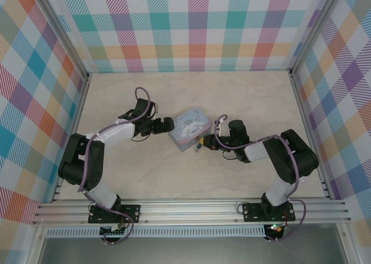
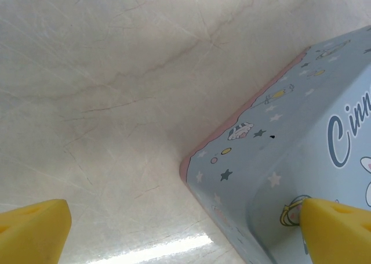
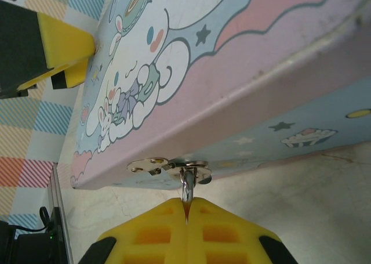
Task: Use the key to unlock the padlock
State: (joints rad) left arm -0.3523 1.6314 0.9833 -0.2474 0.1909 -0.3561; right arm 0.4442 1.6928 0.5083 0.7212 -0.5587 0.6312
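Right wrist view: the right jaws are clenched on the thin silvery shackle of the padlock [image 3: 185,190]. It hangs from the hasp [image 3: 165,165] on the side wall of the pale blue cartoon tin [image 3: 243,61], and the padlock's body is hidden. The left jaws stand spread wide around the tin's opposite corner, gripping nothing. The tin sits mid-worktop [image 1: 232,96] between the arms.

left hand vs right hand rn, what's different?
Left hand is wide open; right hand is shut, pinching a thin metal piece at the hasp of the tin. Left hand sits at the tin's left side; right hand at its right, by the hasp. Shared: yellow fingers, both at the tin.
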